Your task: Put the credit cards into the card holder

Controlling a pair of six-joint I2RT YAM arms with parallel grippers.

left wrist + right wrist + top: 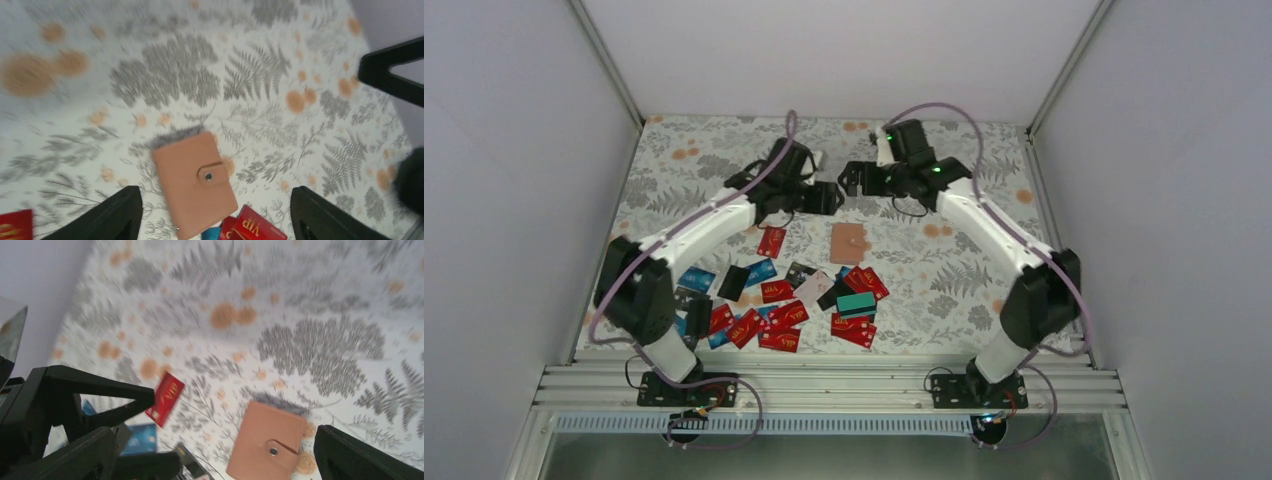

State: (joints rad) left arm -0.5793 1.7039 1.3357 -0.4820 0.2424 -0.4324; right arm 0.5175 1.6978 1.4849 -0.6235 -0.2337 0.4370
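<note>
Tan leather card holder (194, 183) lies snapped shut.

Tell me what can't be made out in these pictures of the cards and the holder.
Card holder: closed in every view, so its inside is hidden.
Credit cards: top view, overlapping, print too small; the leftmost partly behind the left arm.
Red VIP card: left wrist view, cut off by the bottom edge.
Right wrist view: the bottom edge cuts off the holder's lower end.
</note>
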